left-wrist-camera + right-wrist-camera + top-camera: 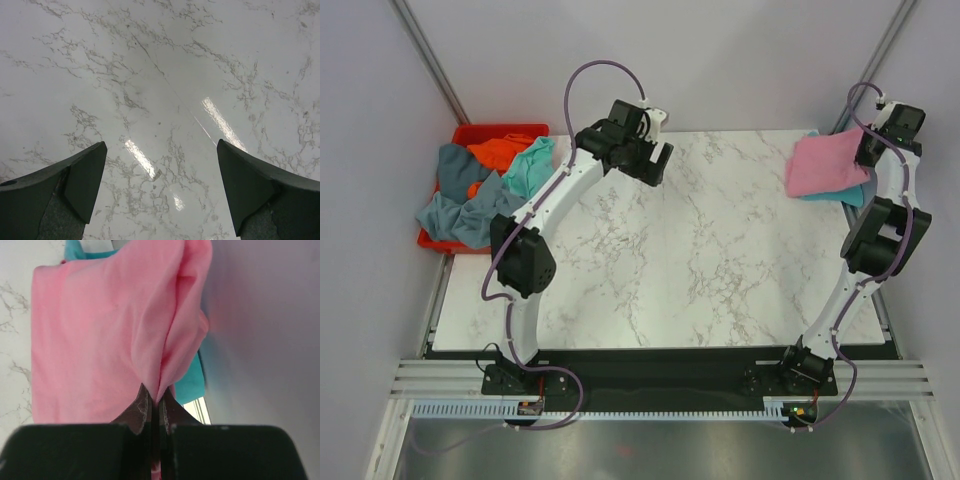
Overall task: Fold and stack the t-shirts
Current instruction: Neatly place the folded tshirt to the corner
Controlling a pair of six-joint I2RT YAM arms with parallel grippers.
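Right gripper (155, 394) clenched on pink t-shirt (100, 340), grey wall (265, 330) just right of it. Left gripper (161, 145) spread wide above glossy marble tabletop (150, 75).

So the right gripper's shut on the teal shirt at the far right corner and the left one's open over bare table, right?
Not quite. The right gripper is shut on the pink shirt, not the teal shirt, which lies under it; the right wrist view shows the pinched pink fold. The rest holds: far right corner, left gripper open over bare table.
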